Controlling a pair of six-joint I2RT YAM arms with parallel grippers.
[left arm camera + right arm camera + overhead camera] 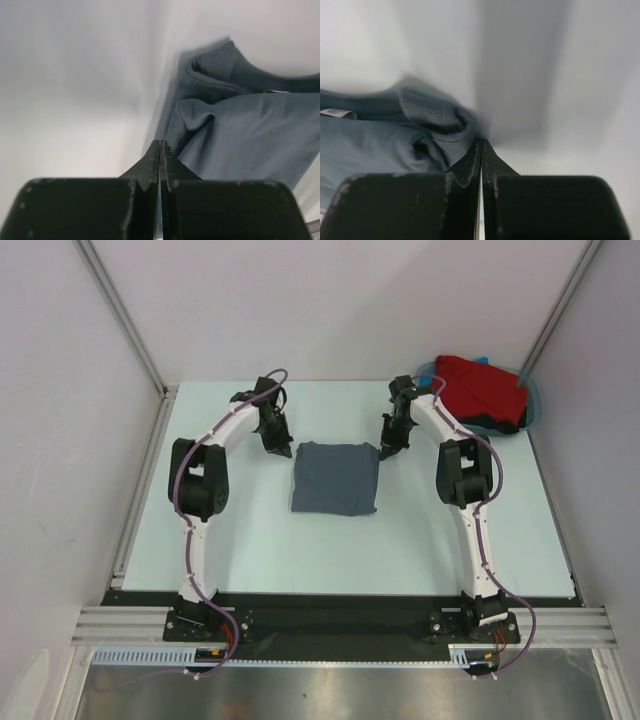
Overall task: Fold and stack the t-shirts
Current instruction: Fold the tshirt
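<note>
A slate-grey t-shirt (335, 478) lies folded into a rough square in the middle of the table. My left gripper (283, 450) is shut just off its far left corner, with nothing between the fingers. In the left wrist view the closed tips (160, 143) sit at the edge of the grey cloth (240, 135), collar side showing. My right gripper (385, 452) is shut beside the far right corner. Its tips (481, 142) point at the bunched grey cloth (380, 145), empty. A red t-shirt (482, 388) lies heaped in the tub at the back right.
The teal tub (531, 400) stands in the far right corner with black and blue cloth under the red shirt. White walls and metal frame rails close in the pale table (250, 540) on three sides.
</note>
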